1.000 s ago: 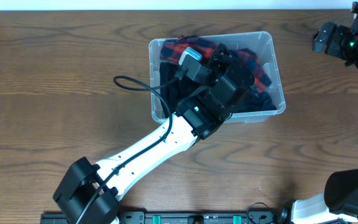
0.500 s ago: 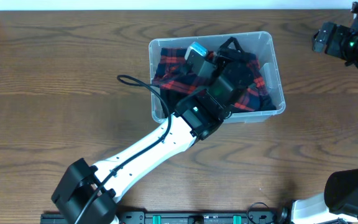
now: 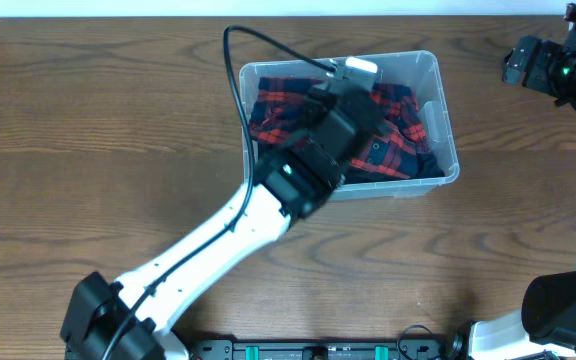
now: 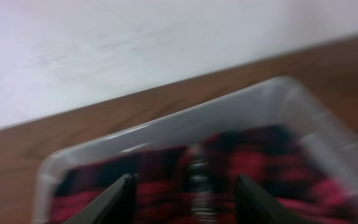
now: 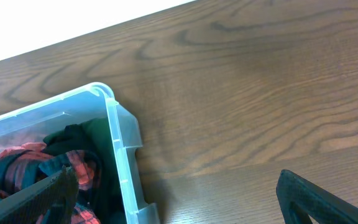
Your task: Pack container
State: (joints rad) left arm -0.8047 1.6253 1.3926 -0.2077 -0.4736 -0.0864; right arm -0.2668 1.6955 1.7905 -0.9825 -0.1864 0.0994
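Note:
The clear plastic container (image 3: 449, 150) stands at the back middle of the table with a red-and-black plaid cloth (image 3: 398, 140) bunched inside it. My left gripper (image 3: 346, 92) hangs over the container's far half. In the blurred left wrist view its jaws (image 4: 186, 199) are open and empty above the cloth (image 4: 272, 155), facing the container's far wall (image 4: 166, 134). My right gripper (image 3: 540, 63) is at the table's far right. It is open (image 5: 179, 199) and empty over bare wood beside the container's corner (image 5: 120, 155).
A black cable (image 3: 236, 70) loops from the left arm over the container's left wall. The wooden table (image 3: 88, 130) surrounds the container. A white wall (image 4: 135, 43) runs behind the table's far edge.
My left gripper has turned over the container, staying in about the same place. More of the plaid cloth now shows. The right arm has not moved.

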